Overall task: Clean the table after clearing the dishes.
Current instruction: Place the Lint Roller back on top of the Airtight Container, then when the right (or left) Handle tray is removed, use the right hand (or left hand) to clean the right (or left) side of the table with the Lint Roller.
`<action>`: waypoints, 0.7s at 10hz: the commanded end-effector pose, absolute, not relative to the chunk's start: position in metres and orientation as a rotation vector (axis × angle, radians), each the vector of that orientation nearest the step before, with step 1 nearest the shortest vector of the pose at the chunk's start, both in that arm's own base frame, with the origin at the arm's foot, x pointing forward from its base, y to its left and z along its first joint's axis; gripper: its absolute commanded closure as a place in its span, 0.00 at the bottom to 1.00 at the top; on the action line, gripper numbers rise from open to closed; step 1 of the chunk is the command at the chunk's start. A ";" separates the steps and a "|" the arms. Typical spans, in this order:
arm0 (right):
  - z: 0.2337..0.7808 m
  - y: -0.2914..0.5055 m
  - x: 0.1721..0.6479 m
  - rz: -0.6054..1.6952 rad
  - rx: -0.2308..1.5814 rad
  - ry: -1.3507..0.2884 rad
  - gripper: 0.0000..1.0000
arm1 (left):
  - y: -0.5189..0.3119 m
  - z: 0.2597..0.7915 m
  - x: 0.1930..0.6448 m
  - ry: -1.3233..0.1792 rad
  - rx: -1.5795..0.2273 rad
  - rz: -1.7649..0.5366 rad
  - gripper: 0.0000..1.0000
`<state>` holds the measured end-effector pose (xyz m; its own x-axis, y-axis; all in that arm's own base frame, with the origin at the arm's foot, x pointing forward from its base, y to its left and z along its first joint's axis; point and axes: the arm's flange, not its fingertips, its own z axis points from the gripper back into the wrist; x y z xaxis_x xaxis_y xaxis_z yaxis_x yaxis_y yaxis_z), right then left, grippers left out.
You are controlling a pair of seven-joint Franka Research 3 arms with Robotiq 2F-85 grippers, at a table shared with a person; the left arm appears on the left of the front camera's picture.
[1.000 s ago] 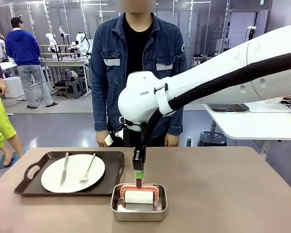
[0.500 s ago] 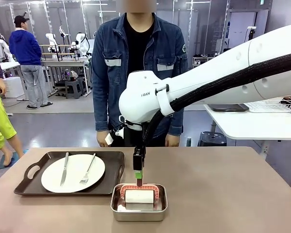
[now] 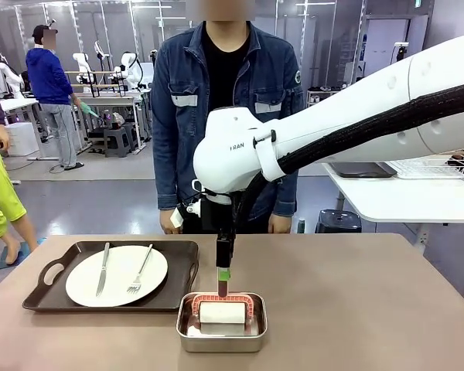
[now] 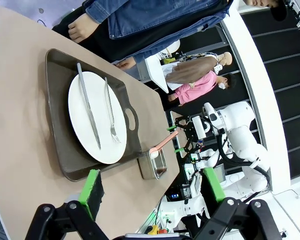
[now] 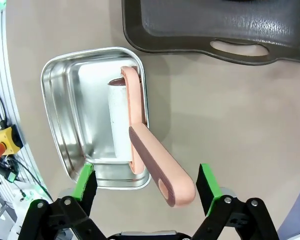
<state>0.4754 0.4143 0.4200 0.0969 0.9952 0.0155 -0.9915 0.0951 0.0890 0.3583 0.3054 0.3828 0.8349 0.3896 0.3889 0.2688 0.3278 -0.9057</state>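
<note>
On the beige table a dark brown tray at the left holds a white plate with a knife and fork. My right gripper points straight down over a steel pan holding a pink-framed white roller. In the right wrist view the right gripper is open, its pads wide on either side of the roller's pink handle without touching it. My left gripper is open and empty, pointing nearly level out over the tray and plate.
A person in a denim jacket stands at the table's far edge, hands at their sides. A white side table is at the right. The tray's handle lies just beyond the pan.
My right gripper's jaws have opened wide, letting go of the roller's handle, and the arm has shifted slightly up and right. The roller stays in the pan.
</note>
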 end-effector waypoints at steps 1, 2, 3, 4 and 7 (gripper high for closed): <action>0.417 0.418 0.476 1.464 0.089 0.063 0.00 | 0.306 0.383 0.355 -0.631 -1.262 0.074 0.00; 0.417 0.418 0.476 1.464 0.089 0.063 0.00 | 0.306 0.383 0.355 -0.631 -1.262 0.074 0.00; 0.417 0.418 0.476 1.464 0.089 0.063 0.00 | 0.306 0.383 0.355 -0.631 -1.262 0.074 0.00; 0.417 0.418 0.476 1.464 0.089 0.063 0.00 | 0.306 0.383 0.355 -0.631 -1.262 0.074 0.00; 0.417 0.418 0.476 1.464 0.089 0.063 0.00 | 0.306 0.383 0.355 -0.631 -1.262 0.074 0.00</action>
